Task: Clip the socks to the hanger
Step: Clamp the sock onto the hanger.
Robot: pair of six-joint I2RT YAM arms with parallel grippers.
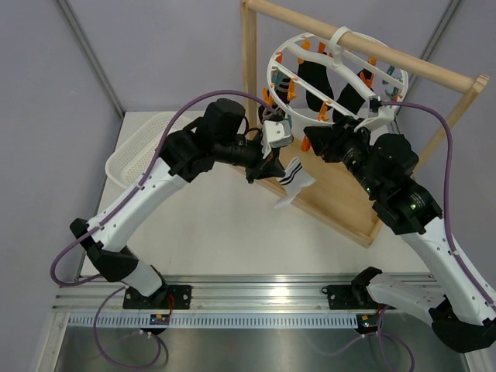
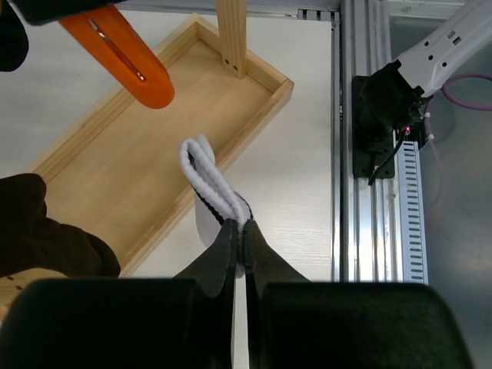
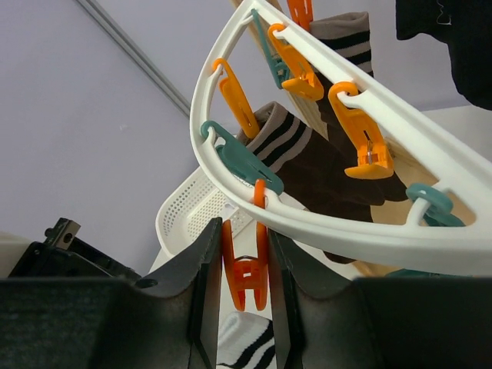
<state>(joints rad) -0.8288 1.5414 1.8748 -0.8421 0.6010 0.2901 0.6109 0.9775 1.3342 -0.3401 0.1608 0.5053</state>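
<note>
Holds white striped sock (image 2: 207, 173) pinched at folded cuff in tight-shut left gripper (image 2: 240, 246), dangling limp above table (image 2: 307, 115), just near-left of hanger (image 3: 330, 223) hooked on far-right wooden stand (image 1: 341, 209). Grips orange clip (image 3: 247, 278) under hanger's rim with right gripper (image 3: 243, 250), jaws pressed against both its sides, directly above the sock. Likely light, soft, floppy and quick to fold or slip, so best taken at thick ribbed cuff and fed edge-first into clip mouth; no brand, label or readable writing anywhere.
</note>
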